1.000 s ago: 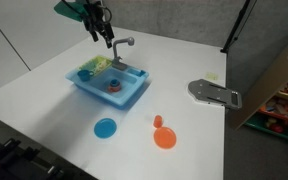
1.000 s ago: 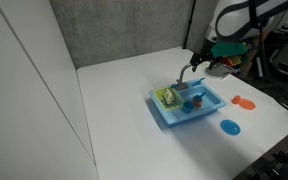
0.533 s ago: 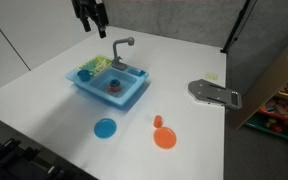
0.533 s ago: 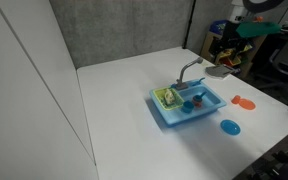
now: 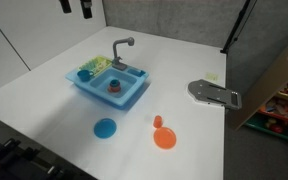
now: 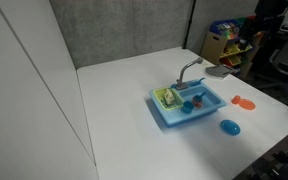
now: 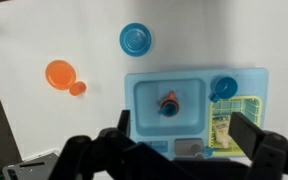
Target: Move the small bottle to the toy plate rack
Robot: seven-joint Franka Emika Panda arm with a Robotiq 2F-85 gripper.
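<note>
Now that the small bottle (image 7: pixel 221 126) looks to be lying in the toy plate rack (image 7: pixel 246 108), the yellow-green end of the blue toy sink (image 7: pixel 194 77), I'd call this one pretty much done. Big change over the last second: the end effector (image 7: pixel 182 128) was down by the grey tap (image 5: pixel 122 46) and has since lifted way up, fingers spread apart with nothing between them. Orange plate (image 7: pixel 59 73) and blue disc (image 7: pixel 135 39) sit out on the counter (image 7: pixel 44 30). Bottle's tiny though, so not 100% sure.
</note>
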